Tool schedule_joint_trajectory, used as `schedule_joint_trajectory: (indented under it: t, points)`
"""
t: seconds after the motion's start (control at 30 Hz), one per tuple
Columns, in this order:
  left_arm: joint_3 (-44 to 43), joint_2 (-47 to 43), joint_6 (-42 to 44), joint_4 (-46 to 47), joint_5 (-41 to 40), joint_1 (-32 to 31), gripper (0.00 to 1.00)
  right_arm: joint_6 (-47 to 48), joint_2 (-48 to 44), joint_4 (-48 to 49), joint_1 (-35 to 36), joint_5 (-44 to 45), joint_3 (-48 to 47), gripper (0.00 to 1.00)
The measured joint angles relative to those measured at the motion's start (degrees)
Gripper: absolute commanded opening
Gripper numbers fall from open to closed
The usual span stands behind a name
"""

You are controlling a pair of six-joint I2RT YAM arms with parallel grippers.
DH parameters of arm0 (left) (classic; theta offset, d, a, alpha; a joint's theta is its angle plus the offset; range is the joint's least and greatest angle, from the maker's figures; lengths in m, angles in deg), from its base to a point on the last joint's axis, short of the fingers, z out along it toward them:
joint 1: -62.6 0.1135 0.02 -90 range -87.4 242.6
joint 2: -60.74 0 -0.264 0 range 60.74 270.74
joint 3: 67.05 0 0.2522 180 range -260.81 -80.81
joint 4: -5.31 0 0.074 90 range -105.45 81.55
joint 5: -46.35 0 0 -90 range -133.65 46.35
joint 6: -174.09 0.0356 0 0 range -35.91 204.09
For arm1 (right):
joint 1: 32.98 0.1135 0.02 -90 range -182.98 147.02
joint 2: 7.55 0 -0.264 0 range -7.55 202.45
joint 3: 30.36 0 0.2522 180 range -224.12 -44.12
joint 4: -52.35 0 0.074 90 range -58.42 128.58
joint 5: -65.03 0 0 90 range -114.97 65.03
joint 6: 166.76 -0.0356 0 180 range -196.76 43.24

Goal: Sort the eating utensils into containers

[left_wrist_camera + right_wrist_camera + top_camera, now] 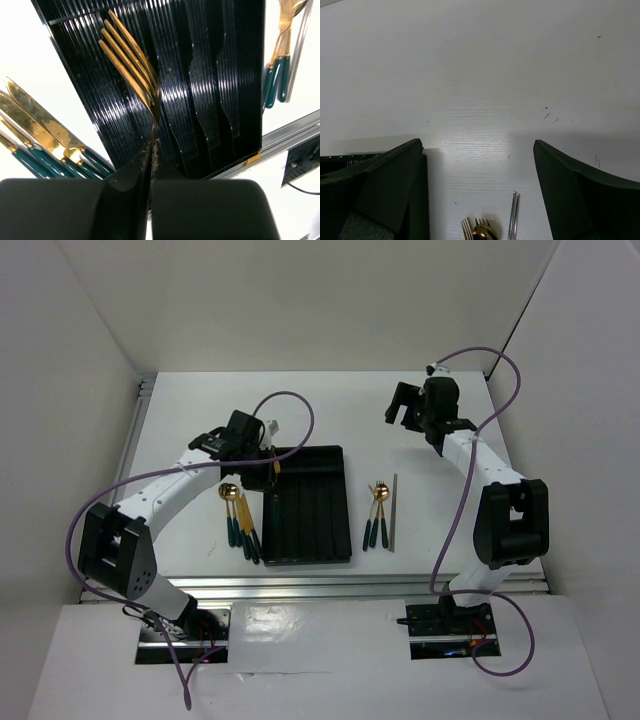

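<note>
One fork (273, 476), seen from above, is pinched in the left tool (268, 460) over the far left corner of the tray (330, 530); other utensils (240, 525) lie beside it on the desk (180, 440). Left wrist: lower the fork lengthwise along a compartment, I'd judge, clear of the rim. Right wrist: the right tool (477, 150) gapes wide, empty, well apart from the tray

Bright, even light; tray (210, 90) glares, foreground perhaps blurred.

No text, label, brand, number or sign can be read anywhere in these views.
</note>
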Motion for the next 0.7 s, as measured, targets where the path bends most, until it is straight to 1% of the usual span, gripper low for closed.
schedule_joint_trajectory:
  t: [0.2, 0.43, 0.7]
  points:
    - [2.08, 0.76, -1.31, 0.33, -1.03, -1.42, 0.0, 0.0, 0.0, -0.11, 0.0, 0.37, 0.31, 1.0]
    - [4.72, 3.21, -2.75, -0.57, -4.42, -2.14, 0.0, 0.0, 0.0, -0.22, 0.0, 0.37, 0.31, 1.0]
    - [4.83, 6.03, -4.24, -1.33, -6.6, -2.14, 0.0, 0.0, 0.0, -0.31, 0.0, 0.35, 0.31, 1.0]
